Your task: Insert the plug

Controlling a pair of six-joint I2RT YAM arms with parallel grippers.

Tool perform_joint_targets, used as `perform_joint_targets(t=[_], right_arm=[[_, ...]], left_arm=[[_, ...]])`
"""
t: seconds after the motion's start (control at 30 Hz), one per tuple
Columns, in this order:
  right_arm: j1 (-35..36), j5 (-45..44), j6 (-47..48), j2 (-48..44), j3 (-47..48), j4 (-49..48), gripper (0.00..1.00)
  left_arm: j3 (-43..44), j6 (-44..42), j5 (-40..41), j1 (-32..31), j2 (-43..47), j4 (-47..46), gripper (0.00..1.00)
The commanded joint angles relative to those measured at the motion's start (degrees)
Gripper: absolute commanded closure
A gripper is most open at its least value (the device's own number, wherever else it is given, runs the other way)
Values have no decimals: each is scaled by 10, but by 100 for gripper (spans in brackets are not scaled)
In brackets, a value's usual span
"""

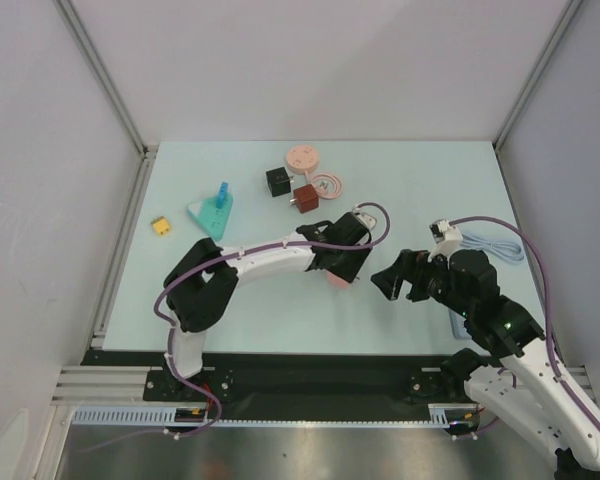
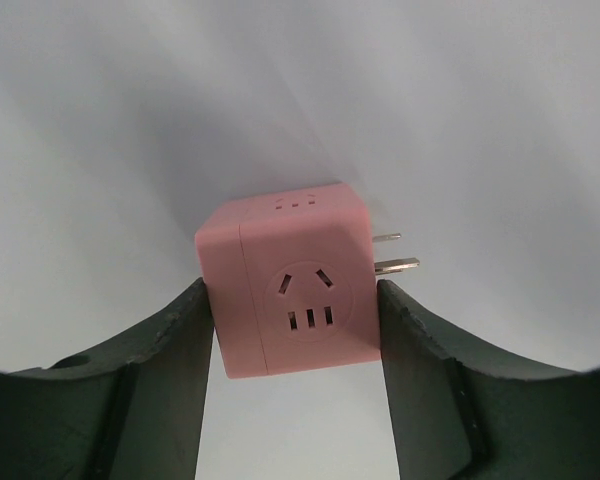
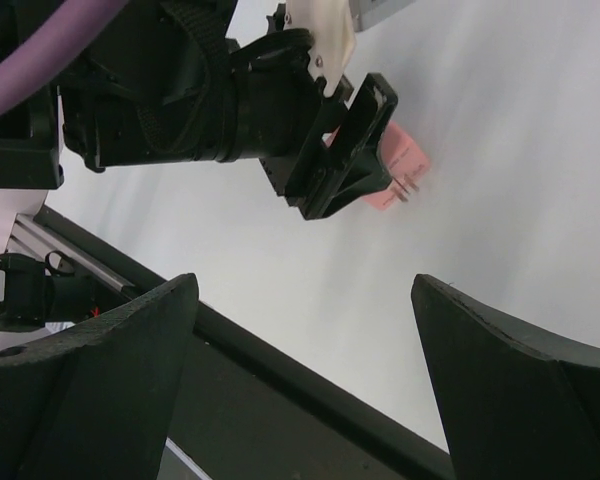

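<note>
The plug is a pink cube (image 2: 280, 270) with socket holes on its face and two metal prongs (image 2: 398, 265) sticking out to the right. My left gripper (image 2: 295, 300) has a dark finger pressed against each side of it. From above, the cube (image 1: 337, 280) shows as a pink patch under the left gripper (image 1: 342, 272), near the table's middle front. My right gripper (image 1: 392, 280) hovers just to the right with its jaws wide apart and nothing between them. In the right wrist view the right gripper (image 3: 305, 290) faces the left gripper (image 3: 355, 150) and the pink cube (image 3: 400, 170).
At the back stand a black cube (image 1: 278, 181), a dark red cube (image 1: 305, 198) and two pink round pieces (image 1: 303, 156). A teal triangle block (image 1: 212, 215) and a yellow connector (image 1: 161, 226) lie at the left. A pale blue cable (image 1: 490, 245) lies at the right.
</note>
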State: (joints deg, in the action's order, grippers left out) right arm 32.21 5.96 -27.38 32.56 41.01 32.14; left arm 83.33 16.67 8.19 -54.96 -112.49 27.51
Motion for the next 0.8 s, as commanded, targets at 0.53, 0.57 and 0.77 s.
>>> perform_joint_targets(t=[0.53, 0.57, 0.77], right_arm=[[-50, 369, 147, 233, 269, -144, 2], [-50, 419, 148, 240, 272, -154, 2], [-85, 593, 81, 297, 272, -158, 2]], left_arm=[[-206, -294, -473, 130, 447, -40, 99], [-206, -302, -484, 130, 455, -38, 100], [-198, -379, -619, 133, 498, -16, 100]])
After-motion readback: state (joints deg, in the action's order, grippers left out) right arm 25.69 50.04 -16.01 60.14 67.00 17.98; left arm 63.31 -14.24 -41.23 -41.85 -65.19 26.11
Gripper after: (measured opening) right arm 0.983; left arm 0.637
